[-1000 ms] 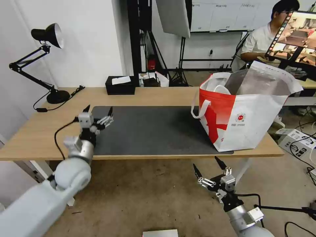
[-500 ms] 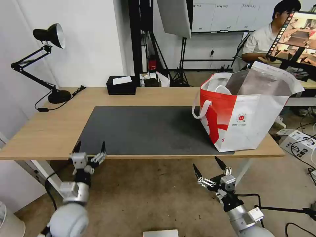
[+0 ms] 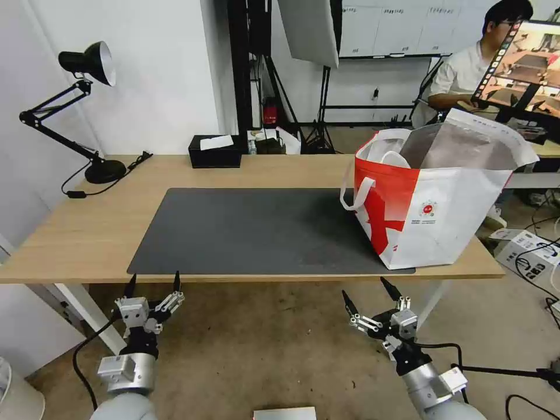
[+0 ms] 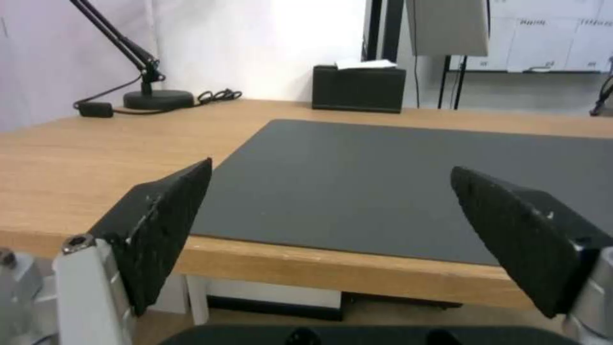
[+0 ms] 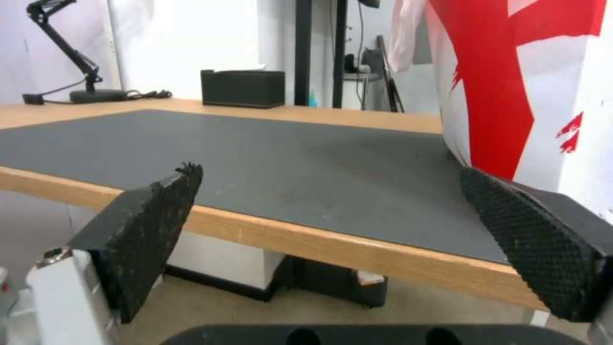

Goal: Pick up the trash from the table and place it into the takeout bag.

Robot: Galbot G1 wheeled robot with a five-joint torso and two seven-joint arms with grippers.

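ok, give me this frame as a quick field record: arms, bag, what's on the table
left gripper: open, held just in front of the table's front edge, near the mat's left corner
right gripper: open, held just off the front edge, in front of the bag
bag: upright on the right end of the table, mouth open, partly on the mat
table: light wood
mat: dark grey, bare apart from the bag's corner
tissue box: black, at the back edge
desk lamp: back left corner
loose trash on the table: none visible

Bright even light, soft shadows (edges warped)
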